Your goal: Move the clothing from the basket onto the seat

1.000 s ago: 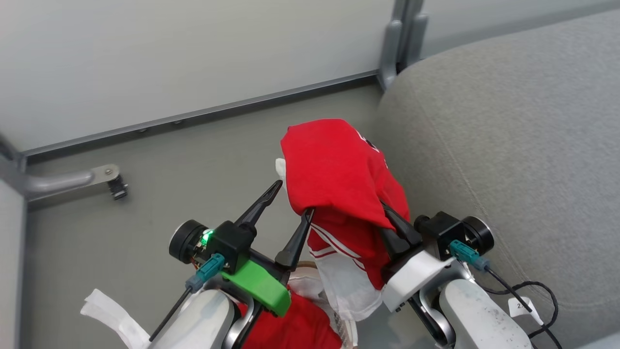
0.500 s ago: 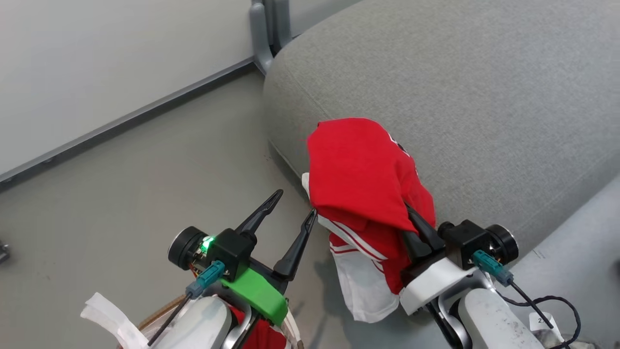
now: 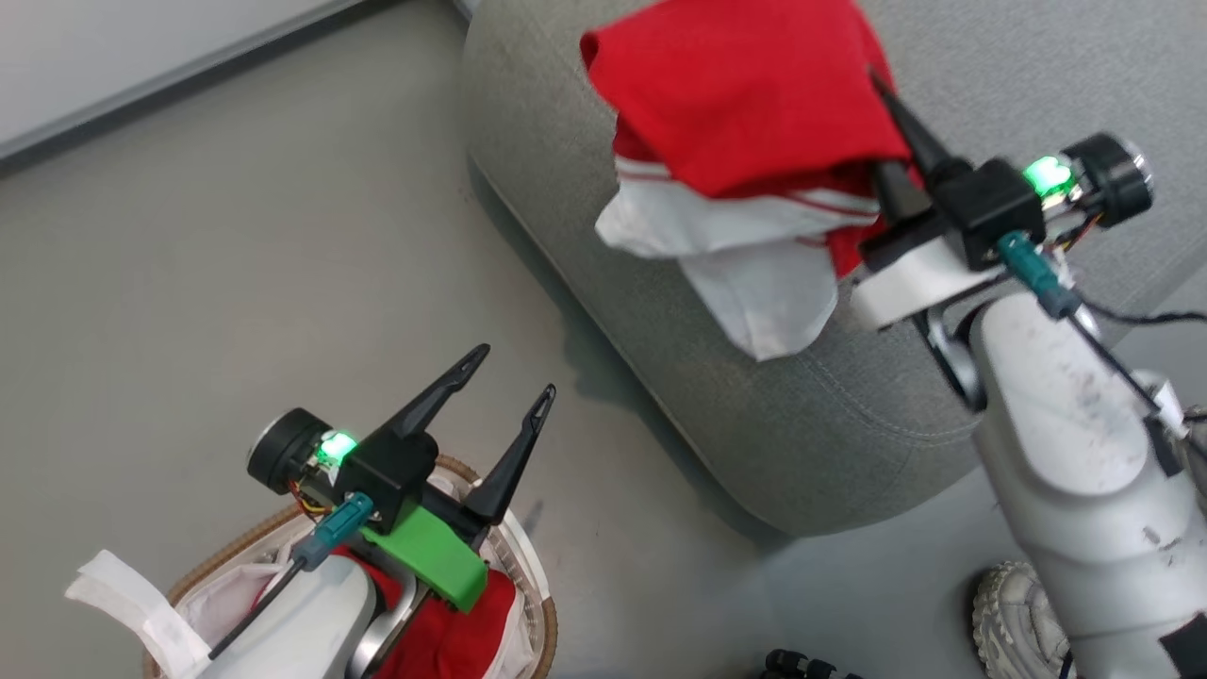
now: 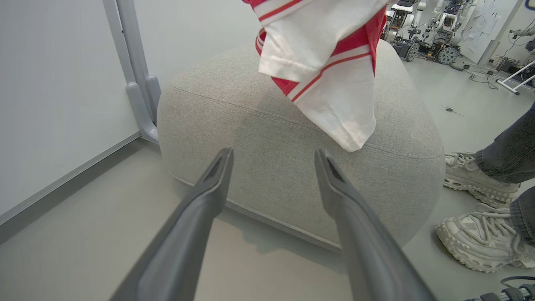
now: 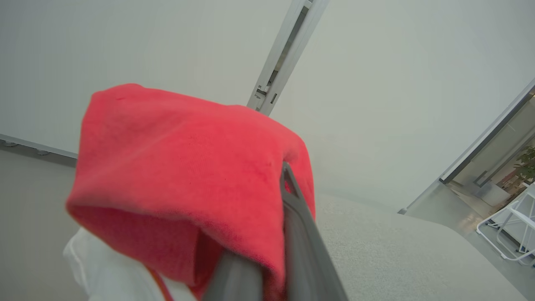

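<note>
Nearby, person's shoes (image 4: 480, 246) beside seat (image 4: 271, 175), clothing (image 4: 326, 92) above

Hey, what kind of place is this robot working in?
Probably a robotics lab, not a home: other wheeled robots stand behind the large grey woven-fabric seat, and plain white partition panels flank it.

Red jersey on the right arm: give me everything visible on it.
The clothing is a bright red, soft knit jersey with white panels and red-and-white striped trim. It is bunched and draped over the shut right end effector, which pinches a fold. A white sleeve-like flap hangs lowest, limp. The jersey is held in the air over the front edge of the grey seat; whether the flap brushes the cushion cannot be told.
</note>
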Tool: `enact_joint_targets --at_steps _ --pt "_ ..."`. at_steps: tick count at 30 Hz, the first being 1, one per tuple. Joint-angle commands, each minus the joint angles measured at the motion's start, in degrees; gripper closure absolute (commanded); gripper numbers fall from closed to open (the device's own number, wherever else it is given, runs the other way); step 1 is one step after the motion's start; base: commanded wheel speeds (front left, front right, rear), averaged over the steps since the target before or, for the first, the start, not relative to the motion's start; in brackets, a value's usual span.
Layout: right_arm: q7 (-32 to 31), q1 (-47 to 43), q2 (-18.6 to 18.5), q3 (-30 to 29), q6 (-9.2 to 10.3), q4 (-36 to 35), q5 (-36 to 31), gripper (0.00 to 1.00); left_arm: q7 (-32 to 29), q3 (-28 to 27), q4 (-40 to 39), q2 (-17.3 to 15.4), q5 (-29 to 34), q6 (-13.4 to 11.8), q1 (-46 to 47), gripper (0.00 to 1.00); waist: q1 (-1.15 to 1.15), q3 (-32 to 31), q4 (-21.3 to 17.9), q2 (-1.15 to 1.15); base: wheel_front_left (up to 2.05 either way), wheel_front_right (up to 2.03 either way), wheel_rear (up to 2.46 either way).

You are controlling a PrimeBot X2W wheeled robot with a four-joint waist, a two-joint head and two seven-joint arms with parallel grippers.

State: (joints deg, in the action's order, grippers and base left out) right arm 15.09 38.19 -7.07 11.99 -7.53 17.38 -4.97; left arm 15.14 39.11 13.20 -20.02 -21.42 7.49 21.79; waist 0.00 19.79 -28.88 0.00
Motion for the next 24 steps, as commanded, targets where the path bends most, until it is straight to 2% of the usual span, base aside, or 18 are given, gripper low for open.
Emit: enact_joint_targets --at_steps 1,9,15,21,24 --pt "0.1 3.1 -0.6 -1.0 0.08 0.8 -1.0 1.00 0.0 0.1 -0.4 -1.3 -0.5 0.0 1.4 0.00 0.00 7.4 4.4 0.00 0.00 0.00 0.00" --pt "0.1 18.4 -4.8 -7.4 0.09 8.4 -8.0 1.00 0.0 0.8 -3.9 -4.9 -1.8 0.0 6.1 0.00 0.00 15.4 9.8 0.00 0.00 0.00 0.00" --pt "-2.7 27.3 -7.2 -16.0 0.09 11.3 -13.9 1.00 0.0 0.7 -6.6 -6.8 -2.3 0.0 8.6 0.00 0.00 20.3 13.0 0.00 0.00 0.00 0.00" --pt "-6.5 29.6 -8.7 -26.0 0.09 10.3 -18.9 1.00 0.0 0.9 -7.1 -7.3 -2.7 0.0 9.2 0.00 0.00 23.3 15.8 0.00 0.00 0.00 0.00" --pt "-7.6 27.2 -7.8 -30.9 0.09 9.5 -20.7 1.00 0.0 0.6 -6.7 -7.3 -3.0 0.0 9.3 0.00 0.00 24.1 16.8 0.00 0.00 0.00 0.00"
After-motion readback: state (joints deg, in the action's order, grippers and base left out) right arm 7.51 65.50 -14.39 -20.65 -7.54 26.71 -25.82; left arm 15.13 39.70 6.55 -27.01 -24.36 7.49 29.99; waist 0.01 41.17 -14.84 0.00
